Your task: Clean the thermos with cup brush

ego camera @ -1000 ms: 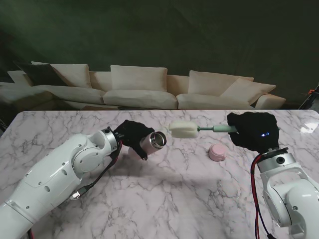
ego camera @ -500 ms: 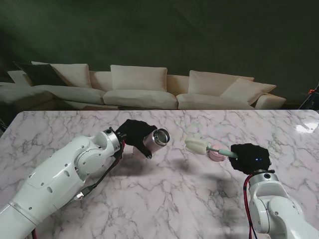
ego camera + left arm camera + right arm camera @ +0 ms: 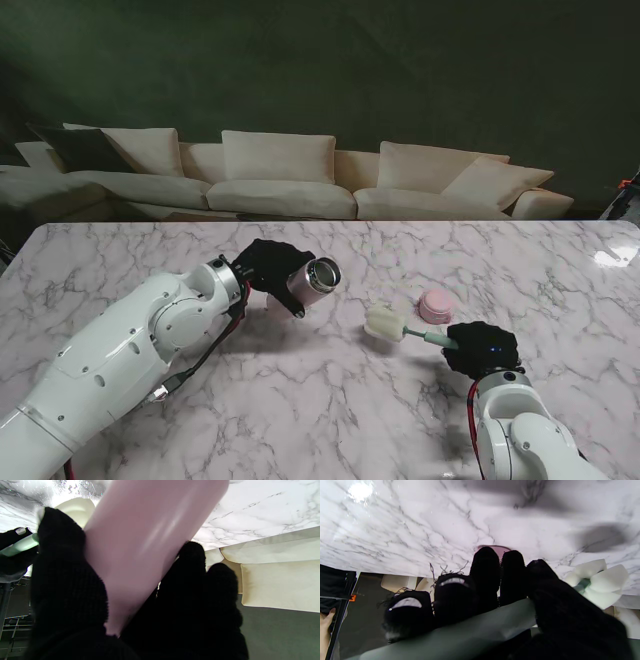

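The thermos [image 3: 312, 279] is gripped by the left hand [image 3: 268, 267] at frame centre; the cup brush [image 3: 385, 323], grasped by the right hand [image 3: 482, 348], remains outside; scrubbing appears over.

left hand [image 3: 140, 620] black-gloved, fingers [image 3: 67, 580] wrapped on pink thermos [image 3: 150, 537] — body fills frame, cream brush head [image 3: 75, 508] and green handle [image 3: 20, 546] beyond, marble worktop [image 3: 262, 507], sofa cushions [image 3: 280, 585] behind

Left hand [image 3: 268, 268] raised with fingers clenched; right hand [image 3: 482, 348] low, nearer me, fingers curled.
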Available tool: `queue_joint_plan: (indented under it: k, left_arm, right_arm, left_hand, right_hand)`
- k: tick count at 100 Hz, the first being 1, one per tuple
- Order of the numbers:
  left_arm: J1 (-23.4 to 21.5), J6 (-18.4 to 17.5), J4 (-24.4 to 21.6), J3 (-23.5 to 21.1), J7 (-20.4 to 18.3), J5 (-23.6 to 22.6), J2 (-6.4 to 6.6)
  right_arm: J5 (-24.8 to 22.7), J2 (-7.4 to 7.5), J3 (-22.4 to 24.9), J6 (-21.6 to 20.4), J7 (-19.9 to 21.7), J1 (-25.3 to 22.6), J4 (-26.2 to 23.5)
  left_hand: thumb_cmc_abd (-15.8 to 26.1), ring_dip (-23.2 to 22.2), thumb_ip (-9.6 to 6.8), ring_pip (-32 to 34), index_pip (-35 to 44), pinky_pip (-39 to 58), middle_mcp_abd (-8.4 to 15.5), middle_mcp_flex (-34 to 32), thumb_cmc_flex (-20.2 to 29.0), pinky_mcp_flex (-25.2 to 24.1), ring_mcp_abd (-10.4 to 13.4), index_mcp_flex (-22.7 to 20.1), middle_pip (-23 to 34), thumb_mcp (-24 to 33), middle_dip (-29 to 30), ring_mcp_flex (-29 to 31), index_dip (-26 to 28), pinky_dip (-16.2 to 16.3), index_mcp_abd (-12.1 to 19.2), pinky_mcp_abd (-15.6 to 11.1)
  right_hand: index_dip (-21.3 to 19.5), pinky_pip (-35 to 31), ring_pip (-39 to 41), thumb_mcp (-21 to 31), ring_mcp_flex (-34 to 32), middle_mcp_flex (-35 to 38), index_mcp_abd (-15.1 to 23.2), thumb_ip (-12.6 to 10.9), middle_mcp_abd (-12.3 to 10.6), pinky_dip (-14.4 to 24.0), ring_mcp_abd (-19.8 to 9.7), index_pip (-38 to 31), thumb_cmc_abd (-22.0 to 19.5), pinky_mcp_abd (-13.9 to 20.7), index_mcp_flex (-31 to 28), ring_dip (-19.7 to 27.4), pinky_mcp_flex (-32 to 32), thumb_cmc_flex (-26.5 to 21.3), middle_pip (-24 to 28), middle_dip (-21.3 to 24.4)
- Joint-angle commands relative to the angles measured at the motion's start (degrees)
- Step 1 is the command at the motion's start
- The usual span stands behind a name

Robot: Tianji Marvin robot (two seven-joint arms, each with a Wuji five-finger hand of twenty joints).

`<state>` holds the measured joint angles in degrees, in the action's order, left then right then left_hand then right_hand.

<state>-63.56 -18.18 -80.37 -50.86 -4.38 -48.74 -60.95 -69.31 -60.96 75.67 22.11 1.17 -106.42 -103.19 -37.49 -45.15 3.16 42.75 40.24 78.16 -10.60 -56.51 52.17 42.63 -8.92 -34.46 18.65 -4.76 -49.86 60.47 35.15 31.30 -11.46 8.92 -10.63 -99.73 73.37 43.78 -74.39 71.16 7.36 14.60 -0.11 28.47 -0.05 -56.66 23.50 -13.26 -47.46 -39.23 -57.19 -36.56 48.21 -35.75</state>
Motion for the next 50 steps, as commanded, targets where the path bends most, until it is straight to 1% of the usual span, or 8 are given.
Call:
queue_joint_plan:
  k: [1,24,29,34,37,40,42,50]
  left_arm:
    - [0.5,-0.2,0.0,0.0,-0.6,0.0,-0.16]
    - [0.7,-0.4,0.1,0.0,-0.5,-0.3,-0.13]
    - [0.6,-0.5,0.1,-0.1,-0.5,-0.4,-0.11]
    - [0.6,-0.5,0.0,-0.2,-0.5,-0.4,-0.09]
    - [0.6,-0.5,0.0,-0.3,-0.5,-0.5,-0.09]
    - [0.6,-0.6,0.0,-0.3,-0.4,-0.5,-0.08]
    - [0.6,-0.6,0.0,-0.4,-0.4,-0.6,-0.08]
    - [0.5,-0.6,-0.1,-0.5,-0.5,-0.7,-0.05]
  right_arm:
    - [0.5,-0.11,-0.7,0.6,0.6,0.1,1.3]
    - [0.0,0.24,-2.3,1.5,3.4,1.0,2.2]
    - [-0.4,0.35,-2.5,1.7,4.6,1.0,2.0]
    - [-1.1,0.46,-2.8,2.0,5.9,1.0,1.8]
    - [-1.6,0.52,-2.9,2.1,6.3,1.0,1.8]
    - [-1.9,0.55,-3.1,2.2,6.5,1.0,1.8]
    - [-2.1,0.57,-3.1,2.3,6.7,1.0,1.8]
    - [-2.2,0.54,-3.4,2.8,6.5,0.9,1.8]
  left_hand:
    - [18.7,0.1,-5.06,2.0,7.9,1.8,2.9,-1.9,15.8,0.1,0.3,-5.5,6.2,28.0,-2.0,2.0,3.4,0.6,12.0,-4.1]
    - [18.7,0.1,-5.09,2.1,7.9,1.9,2.9,-1.9,15.8,0.1,0.3,-5.5,6.2,28.1,-1.9,2.0,3.4,0.6,12.0,-4.1]
    - [18.7,0.1,-5.1,2.1,7.9,2.0,2.9,-1.9,15.7,0.1,0.4,-5.5,6.3,28.1,-1.9,2.0,3.4,0.6,12.0,-4.1]
    - [18.7,0.1,-5.09,2.1,7.9,2.0,2.9,-1.9,15.7,0.1,0.3,-5.5,6.3,28.1,-1.9,2.0,3.4,0.6,12.0,-4.1]
    - [18.7,0.1,-5.11,2.1,7.9,2.0,2.9,-1.9,15.7,0.1,0.3,-5.5,6.3,28.1,-1.9,2.0,3.4,0.6,12.0,-4.1]
    - [18.7,0.1,-5.09,2.1,7.9,2.0,2.9,-1.8,15.7,0.1,0.3,-5.5,6.2,28.1,-1.9,2.0,3.4,0.6,12.0,-4.1]
    - [18.7,0.1,-5.1,2.1,7.9,2.0,3.0,-1.9,15.7,0.1,0.3,-5.5,6.3,28.1,-1.9,2.0,3.4,0.6,12.0,-4.1]
    - [18.7,0.1,-5.1,2.1,7.9,2.0,2.9,-1.9,15.7,0.1,0.2,-5.5,6.3,28.1,-1.9,2.1,3.4,0.6,12.0,-4.1]
  right_hand:
    - [1.4,-0.5,-1.8,-0.5,-1.0,-0.8,1.5,-1.3,1.6,-0.9,1.6,0.3,-2.0,-2.7,1.8,1.2,0.7,-2.3,-1.6,1.0]
    - [2.4,3.8,-9.8,-2.9,0.3,-4.4,4.6,-1.1,1.5,-0.9,2.2,1.5,-3.8,-3.1,4.6,3.2,5.5,-0.5,-4.0,3.3]
    - [2.8,5.0,-11.2,-4.2,2.0,-6.2,3.9,-1.1,1.7,-0.8,2.2,2.6,-4.2,-2.8,5.5,3.2,7.2,2.2,-4.5,3.7]
    - [0.8,7.1,-14.0,-3.6,3.9,-8.1,3.4,-1.2,1.5,0.0,2.1,6.2,-4.2,-2.6,5.4,2.9,9.3,6.9,-5.0,4.7]
    - [-1.7,8.7,-16.3,-2.0,5.2,-9.4,2.7,-2.6,1.5,0.1,2.2,9.9,-4.2,-2.7,4.8,3.4,10.7,11.8,-5.6,5.3]
    - [-5.8,9.9,-18.0,-0.4,6.5,-10.8,1.9,-5.8,1.6,0.3,2.4,13.3,-4.4,-2.8,4.7,3.7,11.9,15.9,-6.1,5.9]
    - [-7.6,10.5,-19.2,-0.4,7.2,-11.6,1.6,-6.9,1.7,0.3,2.4,14.5,-4.4,-2.9,5.1,4.0,12.5,17.4,-6.4,6.1]
    - [-9.5,12.8,-23.4,-2.6,11.3,-15.8,1.1,-7.4,2.0,0.0,2.9,16.1,-3.9,-3.4,7.3,5.3,15.8,20.7,-7.5,7.0]
